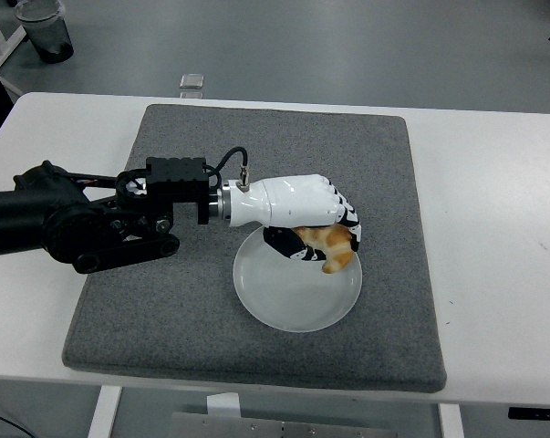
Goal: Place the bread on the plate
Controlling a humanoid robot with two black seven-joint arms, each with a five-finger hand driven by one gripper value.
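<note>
My left hand [320, 239], white with black finger pads, is shut on a golden-brown piece of bread [329, 248]. It holds the bread low over the far right part of a round white plate [288, 297], which lies on a grey mat [192, 301]. I cannot tell whether the bread touches the plate. The black left arm [83, 224] reaches in from the left edge. The right arm is out of view.
The grey mat covers most of the white table [503, 265]. A dark bin [45, 27] stands on the floor at the top left, and a small grey object [191, 81] lies on the floor beyond the table's far edge.
</note>
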